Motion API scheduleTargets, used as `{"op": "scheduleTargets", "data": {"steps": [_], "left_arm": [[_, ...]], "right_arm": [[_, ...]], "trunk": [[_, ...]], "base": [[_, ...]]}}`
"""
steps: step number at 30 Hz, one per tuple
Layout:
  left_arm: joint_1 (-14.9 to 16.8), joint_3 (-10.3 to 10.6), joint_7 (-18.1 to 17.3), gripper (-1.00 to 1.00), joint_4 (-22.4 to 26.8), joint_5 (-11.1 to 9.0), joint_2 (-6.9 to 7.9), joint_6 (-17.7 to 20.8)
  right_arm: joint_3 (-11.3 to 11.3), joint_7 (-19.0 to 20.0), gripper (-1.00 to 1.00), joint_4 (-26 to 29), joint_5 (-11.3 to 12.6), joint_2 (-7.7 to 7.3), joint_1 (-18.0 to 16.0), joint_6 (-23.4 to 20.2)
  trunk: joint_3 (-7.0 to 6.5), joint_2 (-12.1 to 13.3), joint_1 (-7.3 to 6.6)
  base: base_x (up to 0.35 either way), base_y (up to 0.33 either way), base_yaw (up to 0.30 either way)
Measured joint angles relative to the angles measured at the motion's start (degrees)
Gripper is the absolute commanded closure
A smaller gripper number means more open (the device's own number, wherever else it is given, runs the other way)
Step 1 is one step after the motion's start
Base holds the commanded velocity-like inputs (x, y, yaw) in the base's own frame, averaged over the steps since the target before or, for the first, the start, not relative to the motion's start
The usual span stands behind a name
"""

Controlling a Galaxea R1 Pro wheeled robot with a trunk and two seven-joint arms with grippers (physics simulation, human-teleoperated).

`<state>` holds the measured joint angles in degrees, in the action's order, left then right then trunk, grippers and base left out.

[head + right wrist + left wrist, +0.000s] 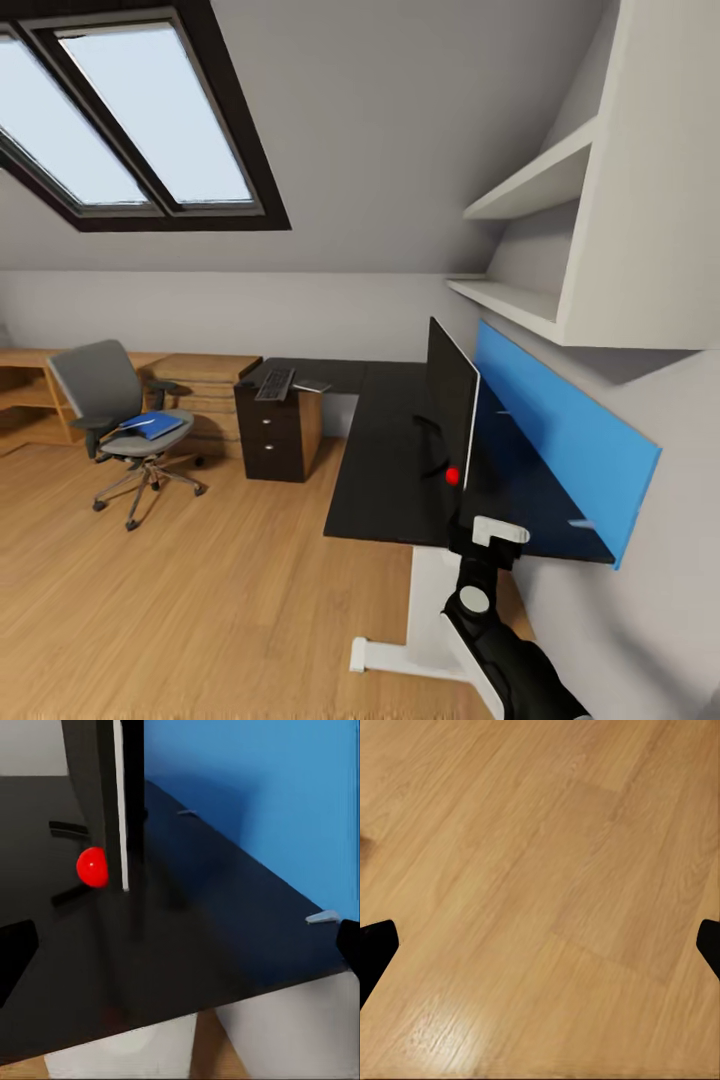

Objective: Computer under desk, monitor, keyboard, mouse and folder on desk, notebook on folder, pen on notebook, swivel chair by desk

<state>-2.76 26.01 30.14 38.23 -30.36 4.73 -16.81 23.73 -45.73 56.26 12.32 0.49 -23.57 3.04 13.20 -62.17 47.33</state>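
**Monitor upright on the black bench, folder on the chair seat**

The long black L-shaped bench (385, 450) has a smooth matte top and a white leg (425, 620) with a flat foot on the floor. The monitor (452, 410), a thin black slab with a pale edge, stands upright on it, seen almost edge-on; its curved black foot (71, 862) rests on the top, and a glossy red ball (452, 476) shows just in front of the screen's lower edge. Behind the bench runs a bright blue wall panel (560, 430), with white shelves (530, 190) above.

At the far end of the bench lies the keyboard (275, 384), flat with dark keys, above a dark drawer unit with silver knobs (270, 440). Just beside it lies a thin grey rectangle, likely the notebook (312, 386).

The swivel chair (125, 430), grey and padded with black armrests and a chrome star base on casters, stands on the plank floor (200, 600) apart from the bench, near light wooden low cabinets (195, 385). The flat blue folder (153, 425) lies on its seat.

The right pincer (180, 952) is held over the near corner of the bench, its dark fingertips (15, 952) spread wide with nothing between them. The left pincer (540, 945) faces bare glossy wood grain, likewise spread and holding nothing. A dark-framed skylight (130, 120) is set in the sloped ceiling.
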Motion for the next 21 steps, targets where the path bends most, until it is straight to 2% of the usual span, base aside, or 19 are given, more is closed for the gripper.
{"op": "scheduleTargets", "data": {"steps": [6, 8, 9, 12, 13, 14, 16, 18, 21], "left_arm": [[0.0, 0.0, 0.0, -1.0, 0.0, -0.1, 0.01, 0.0], [0.0, 0.0, 0.0, -1.0, 0.0, -0.1, 0.01, 0.0], [0.0, 0.0, 0.0, -1.0, 0.0, -0.1, 0.01, 0.0], [0.0, 0.0, 0.0, -1.0, 0.0, -0.1, 0.01, 0.0], [0.0, 0.0, 0.0, -1.0, 0.0, -0.1, 0.01, 0.0], [0.0, 0.0, 0.0, -1.0, 0.0, -0.1, 0.06, 0.0], [0.0, 0.0, -0.1, -1.0, 0.0, 0.1, 0.02, 0.0], [0.0, 0.0, -0.1, -1.0, 0.0, 0.2, 0.02, 0.0], [0.0, 0.1, -0.1, -1.0, 0.0, 0.3, -0.03, 0.4]], "right_arm": [[0.0, 4.1, -1.0, -0.5, 0.1, 0.68, 0.0, 3.4], [0.0, 5.2, -1.0, -1.4, 0.0, 1.29, 0.0, 4.3], [0.0, 6.1, -1.0, -3.5, -0.1, 2.48, 0.0, 4.8], [0.0, 6.4, -1.0, -4.7, -0.3, 3.03, -0.1, 5.1], [0.0, 6.5, -1.0, -5.0, -0.6, 3.17, -0.1, 5.2], [-0.1, 6.7, -1.0, -7.5, -3.1, 3.4, -0.2, 5.8], [-0.2, 6.7, -1.0, -9.1, -3.4, 3.4, -0.2, 7.0], [-0.2, 6.7, -1.0, -14.0, -3.5, 3.41, -0.2, 10.2], [-0.3, 6.7, -1.0, -18.0, -3.5, 3.41, -0.3, 12.6]], "trunk": [[0.0, 0.0, 0.0], [0.0, 0.0, 0.0], [0.0, 0.0, 0.0], [0.0, 0.0, 0.0], [0.0, 0.0, 0.01], [0.01, 0.0, -0.03], [0.0, 0.0, -0.04], [0.0, 0.0, -0.04], [-0.53, 1.2, -0.69]], "base": [[-0.335, 0.091, 0.0], [-0.335, 0.091, 0.0], [-0.335, 0.091, 0.0], [-0.335, 0.091, 0.0], [-0.055, 0.01, 0.0], [-0.035, 0.006, 0.0], [-0.011, 0.002, 0.0], [-0.002, 0.0, 0.0], [0.0, 0.0, 0.0]]}}
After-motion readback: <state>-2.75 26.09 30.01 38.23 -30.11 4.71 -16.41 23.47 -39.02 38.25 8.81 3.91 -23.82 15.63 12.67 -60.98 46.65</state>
